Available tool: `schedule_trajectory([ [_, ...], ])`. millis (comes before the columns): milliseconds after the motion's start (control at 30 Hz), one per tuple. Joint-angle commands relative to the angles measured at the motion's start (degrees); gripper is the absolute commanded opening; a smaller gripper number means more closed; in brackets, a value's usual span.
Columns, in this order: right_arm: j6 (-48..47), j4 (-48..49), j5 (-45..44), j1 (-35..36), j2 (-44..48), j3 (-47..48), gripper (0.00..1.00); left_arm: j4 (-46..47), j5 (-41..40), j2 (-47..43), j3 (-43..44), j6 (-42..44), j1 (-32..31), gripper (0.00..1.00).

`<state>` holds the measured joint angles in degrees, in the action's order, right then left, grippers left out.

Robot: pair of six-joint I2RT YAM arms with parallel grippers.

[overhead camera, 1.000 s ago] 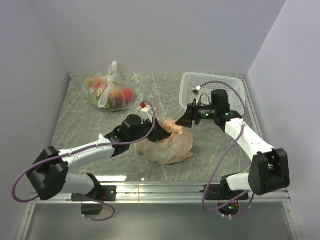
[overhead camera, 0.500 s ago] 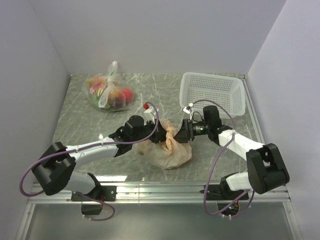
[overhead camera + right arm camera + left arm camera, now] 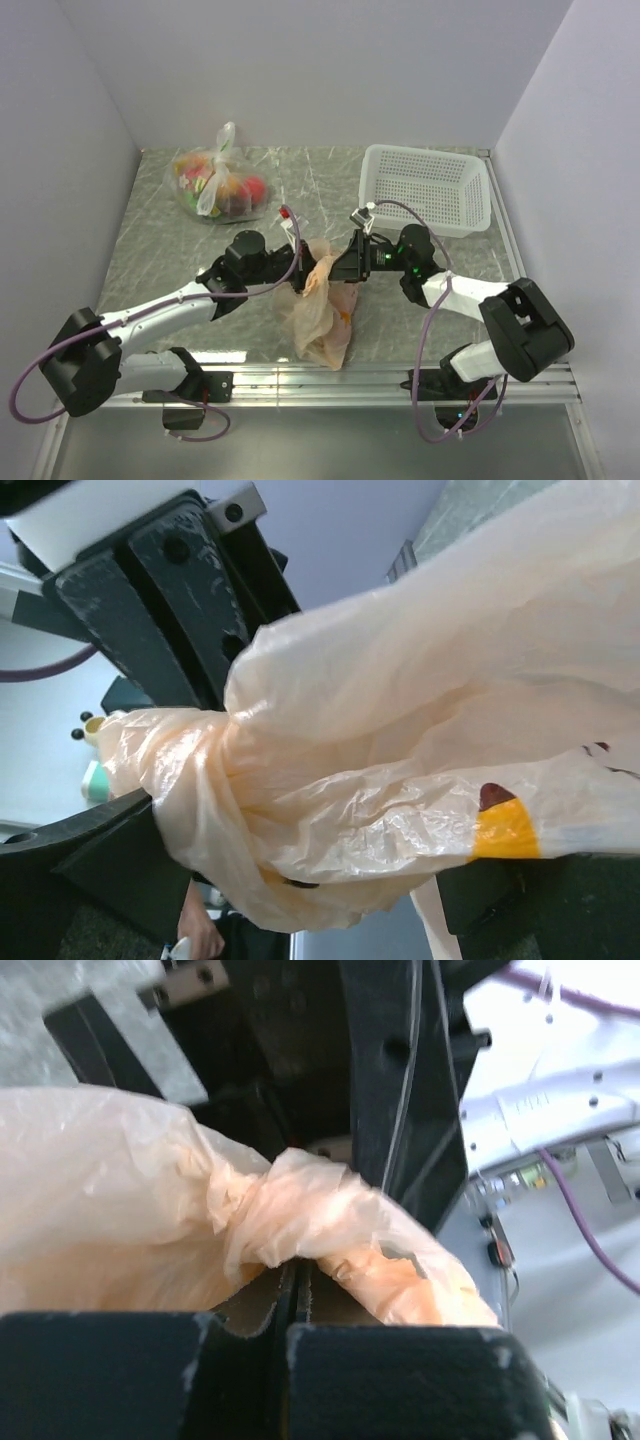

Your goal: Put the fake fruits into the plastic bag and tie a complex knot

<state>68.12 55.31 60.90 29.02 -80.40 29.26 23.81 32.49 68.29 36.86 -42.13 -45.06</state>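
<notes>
**A:** Grey, marbled desk (image 3: 150,250) with plain pale walls on three sides, is that right? What lies on it?

**B:** Yes. A thin peach-orange plastic bag (image 3: 318,315) is at the middle of the desk, near the front edge. Its body slumps on the surface and its crumpled top is drawn up into a twisted neck between the two arms.

**A:** What is the left arm doing?

**B:** It reaches in from the left. The left end effector (image 3: 300,270) has its fingers (image 3: 400,1380) pressed together, and a fold of the bag's film is pinched in the seam between them.

**A:** And the right one?

**B:** The right end effector (image 3: 338,268) faces the left one from the other side of the neck, very near it. Its fingers (image 3: 190,590) are spread wide, and the twisted film runs through the gap between them. I cannot tell whether the film touches them.

**A:** Can you see inside the bag?

**B:** Not well. A dark spot and a yellow-orange patch show through the film, nothing clearer.

**A:** Anything else around?

**B:** A white perforated basket (image 3: 425,190) is at the back right, well apart from the bag. A clear bag of mixed fruits (image 3: 215,185), with a knotted white top, is at the back left.
</notes>
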Motion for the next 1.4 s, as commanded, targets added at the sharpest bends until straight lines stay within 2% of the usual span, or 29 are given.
schedule_trajectory([
  [0, -1.75, -1.33, -2.46, -0.88, 1.56, 1.86, 0.89, 0.53, 9.78, -1.05, -2.49, 1.52, 0.41, 0.0],
  [33, -5.59, -3.61, -2.02, -1.33, 2.26, 1.68, 0.89, 0.71, 10.31, -0.97, -3.02, 1.52, 0.93, 0.0],
  [100, -11.66, -14.05, -0.8, -2.12, 5.42, 2.12, 0.89, 0.88, 10.57, -1.06, -3.9, 2.22, 1.02, 0.0],
  [133, -21.26, -19.31, -0.61, -2.21, 6.91, 2.73, 0.89, 0.88, 10.66, -0.97, -4.08, 2.66, 1.11, 0.0],
  [167, -26.93, -31.98, -0.7, -2.21, 10.06, 4.82, 0.89, 1.06, 10.4, -0.88, -4.51, 2.84, 1.11, 0.0],
  [233, -39.74, -46.78, -0.79, -2.29, 13.15, 7.12, 0.89, 1.23, 9.96, -0.88, -5.04, 2.84, 1.11, 0.0],
  [333, -47.61, -57.55, 0.7, -4.66, 18.25, 7.31, 0.89, 3.78, 9.43, -1.23, -5.83, 1.61, 1.11, 0.0],
  [467, -50.8, -64.7, 2.63, -8.18, 20.98, 8.27, 0.87, 6.24, 9.7, -0.53, -5.31, 0.47, 1.2, 0.0],
  [567, -50.37, -63.85, 4.65, -10.72, 21.16, 9.41, 0.77, 6.77, 10.05, 0.0, -5.05, 0.64, 1.2, 0.0],
  [600, -49.49, -62.44, 4.31, -10.91, 21.34, 9.5, 0.68, 7.12, 10.14, 0.09, -5.05, 0.56, 1.2, 0.0],
  [667, -44.76, -55.53, 3.7, -10.91, 21.17, 9.15, 0.57, 7.21, 10.49, 0.35, -4.96, 0.73, 1.2, 0.0],
  [700, -42.56, -52.61, 3.61, -11.0, 20.9, 8.89, 0.48, 6.95, 10.49, 0.52, -4.96, 0.82, 1.2, 0.0],
  [767, -35.88, -44.9, 4.31, -11.0, 19.68, 8.19, 0.39, 5.81, 10.31, 0.44, -4.61, 1.52, 1.2, 0.0],
  [933, -29.71, -37.22, 6.15, -11.0, 19.05, 8.8, 0.38, 5.45, 9.61, 0.35, -4.69, 1.61, 1.2, 0.0],
  [1033, -31.45, -39.91, 5.02, -10.91, 19.14, 8.8, 0.37, 5.37, 9.52, 0.35, -4.69, 1.52, 1.11, 0.0],
  [1167, -37.25, -47.11, 1.77, -8.37, 18.53, 7.66, 0.2, 7.3, 9.52, 0.96, -4.78, 0.21, 1.2, 0.0],
  [1233, -40.85, -51.07, 0.54, -5.74, 18.26, 7.14, 0.18, 8.61, 9.35, 1.23, -4.78, -0.58, 1.2, 0.0],
  [1367, -39.03, -47.23, 0.35, -4.23, 19.23, 5.38, 0.11, 8.45, 9.17, 1.67, -4.69, -0.41, 1.2, 0.0],
])
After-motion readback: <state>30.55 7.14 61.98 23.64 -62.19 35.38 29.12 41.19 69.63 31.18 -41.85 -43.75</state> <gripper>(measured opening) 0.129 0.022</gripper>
